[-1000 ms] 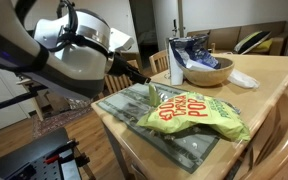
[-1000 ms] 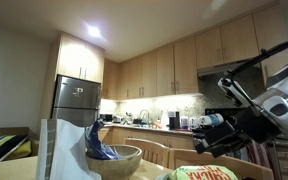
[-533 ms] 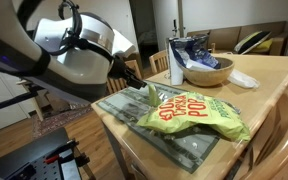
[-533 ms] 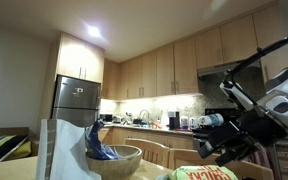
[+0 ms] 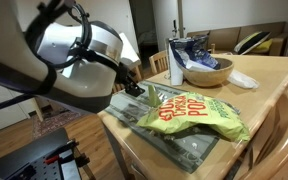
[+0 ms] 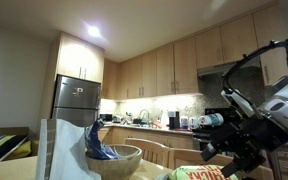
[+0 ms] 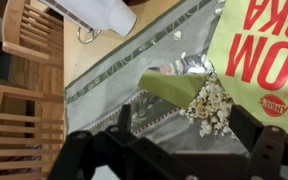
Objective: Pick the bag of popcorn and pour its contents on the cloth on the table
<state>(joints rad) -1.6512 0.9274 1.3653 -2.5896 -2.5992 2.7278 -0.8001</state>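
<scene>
The claw (image 5: 133, 87) was wide apart and had nothing in it. In the wrist view the claw (image 7: 182, 118) showed at the bottom of the frame. One finger (image 7: 124, 118) stood on each side of the folded green end of the bag of popcorn (image 7: 267, 52). I could not tell if a finger touched the bag.

A little heap of popcorn (image 7: 210, 101) lay at that end, on the cloth (image 7: 114, 82).

In an exterior view the bag of popcorn (image 5: 195, 113) lay flat on the cloth (image 5: 187, 147) in the middle of the frame, on the table (image 5: 269, 88).

A second before, the claw had been a little higher, already near the bag. Now it had come down to the bag's left end. The bag had not moved.
</scene>
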